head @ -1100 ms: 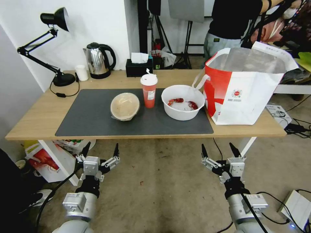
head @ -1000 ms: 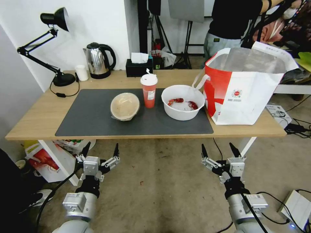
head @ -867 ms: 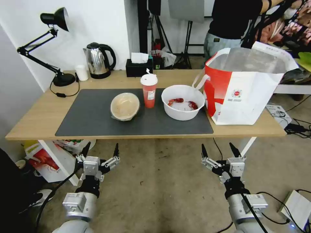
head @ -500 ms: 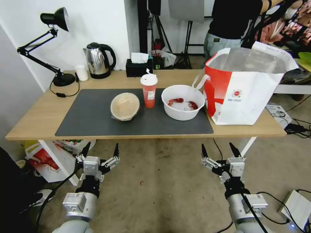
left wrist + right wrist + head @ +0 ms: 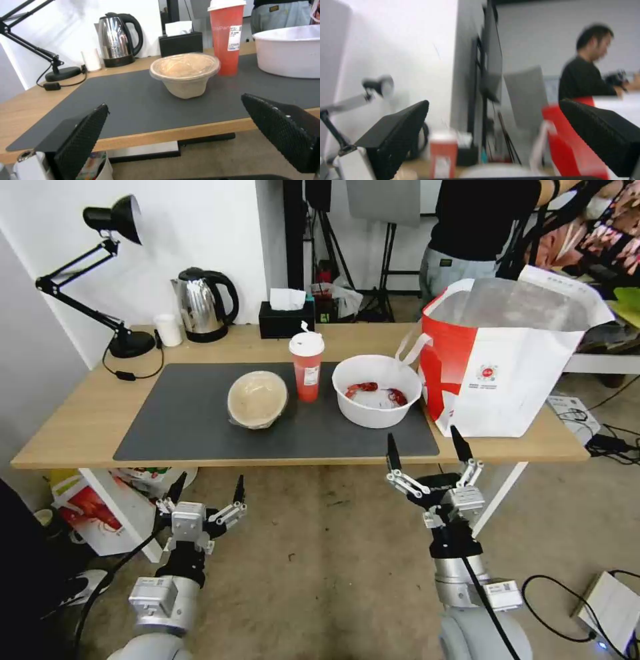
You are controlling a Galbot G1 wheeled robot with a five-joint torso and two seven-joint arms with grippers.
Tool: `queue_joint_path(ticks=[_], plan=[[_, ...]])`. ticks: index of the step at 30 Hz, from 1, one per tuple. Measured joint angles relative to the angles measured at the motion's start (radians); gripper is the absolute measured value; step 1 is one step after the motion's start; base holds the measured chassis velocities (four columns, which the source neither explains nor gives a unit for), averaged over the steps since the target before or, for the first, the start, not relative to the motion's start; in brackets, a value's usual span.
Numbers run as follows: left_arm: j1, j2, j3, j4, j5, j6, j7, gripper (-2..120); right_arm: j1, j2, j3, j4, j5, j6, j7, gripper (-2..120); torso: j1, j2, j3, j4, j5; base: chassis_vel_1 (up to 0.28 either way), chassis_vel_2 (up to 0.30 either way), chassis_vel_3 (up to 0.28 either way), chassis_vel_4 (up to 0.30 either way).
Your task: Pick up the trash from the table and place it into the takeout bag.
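On the dark mat of the table (image 5: 80, 433) stand the trash items: a tan lidded bowl (image 5: 257, 399) (image 5: 184, 72), a tall red cup with a white lid (image 5: 307, 365) (image 5: 225, 35) (image 5: 443, 156), and a wide white bowl with red scraps (image 5: 377, 390) (image 5: 289, 51). The takeout bag (image 5: 497, 360) (image 5: 575, 150) stands open at the table's right end. My right gripper (image 5: 425, 445) is open, raised just before the table's front edge below the white bowl. My left gripper (image 5: 207, 488) is open, low in front of the table.
At the table's back stand a black desk lamp (image 5: 100, 273), a small white cup (image 5: 167, 329), a steel kettle (image 5: 203, 304) and a black tissue box (image 5: 285, 317). Bags sit under the table's left end (image 5: 93, 507). Cables and boxes lie on the floor at right (image 5: 587, 433).
My right gripper has risen and moved left toward the table's front edge. The left arm and the table's things have not moved.
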Motion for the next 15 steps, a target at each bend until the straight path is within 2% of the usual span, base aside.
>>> queue_joint_path(ticks=[3,5,6,9,10,11,13,14,15], plan=[[0.0,0.0,0.0,0.0,0.0,0.0,0.0,100,0.018,-0.009,-0.017,0.001,0.02,0.029,-0.014,100,0.0,0.0,0.0,-0.0004,0.0001,0.0,0.0,0.0,0.0],[0.0,0.0,0.0,0.0,0.0,0.0,0.0,100,0.069,-0.062,-0.049,0.033,0.087,0.038,-0.028,100,0.0,0.0,0.0,0.0003,0.0,0.0,0.0,0.0,0.0],[0.0,0.0,0.0,0.0,0.0,0.0,0.0,100,0.069,-0.062,-0.049,0.033,0.087,0.038,-0.028,100,0.0,0.0,0.0,0.0003,0.0,0.0,0.0,0.0,0.0],[0.0,0.0,0.0,0.0,0.0,0.0,0.0,100,0.124,-0.162,-0.067,0.064,0.169,-0.035,-0.003,100,0.0,0.0,0.0,-0.0001,0.0002,0.0,0.0,0.0,0.0],[0.0,0.0,0.0,0.0,0.0,0.0,0.0,100,0.152,-0.225,-0.083,0.076,0.221,-0.08,0.022,100,0.0,0.0,0.0,-0.0001,0.0001,0.0,0.0,0.0,0.0],[0.0,0.0,0.0,0.0,0.0,0.0,0.0,100,0.152,-0.225,-0.083,0.076,0.221,-0.08,0.022,100,0.0,0.0,0.0,-0.0001,0.0001,0.0,0.0,0.0,0.0],[0.0,0.0,0.0,0.0,0.0,0.0,0.0,100,0.195,-0.317,-0.099,0.083,0.312,-0.136,0.066,100,0.0,0.0,0.0,0.0,0.0003,0.0,0.0,0.0,0.0],[0.0,0.0,0.0,0.0,0.0,0.0,0.0,100,0.195,-0.317,-0.099,0.083,0.312,-0.136,0.066,100,0.0,0.0,0.0,0.0,0.0003,0.0,0.0,0.0,0.0],[0.0,0.0,0.0,0.0,0.0,0.0,0.0,100,0.233,-0.383,-0.103,0.081,0.382,-0.171,0.093,100,0.0,0.0,0.0,-0.0002,0.0004,0.0,0.0,0.0,0.0]])
